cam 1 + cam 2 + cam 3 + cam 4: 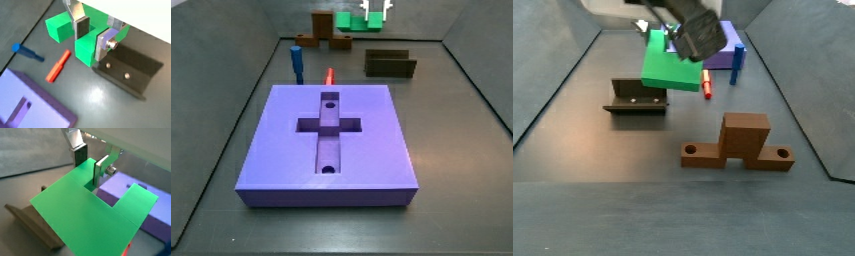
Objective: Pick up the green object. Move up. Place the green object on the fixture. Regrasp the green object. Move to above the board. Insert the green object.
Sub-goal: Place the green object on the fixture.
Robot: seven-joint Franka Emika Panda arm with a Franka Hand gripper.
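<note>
The green object (83, 50) (80, 218) is a bright green U-shaped block with two prongs. My gripper (93, 42) (90, 170) is shut on one prong, with one dark pad in the notch and the other finger on the prong's outer face. In both side views the green object (349, 21) (669, 66) hangs off the floor in the gripper (374, 12) (694, 38), just above and beside the dark fixture (636, 98) (389, 63) (131, 70). The purple board (331, 140) (30, 105) lies apart from it.
A blue peg (298, 62) (27, 51) stands upright and a red peg (329, 76) (58, 66) lies flat between the board and the fixture. A brown upside-down-T-shaped piece (743, 140) (322, 30) stands on the floor. Grey walls ring the floor.
</note>
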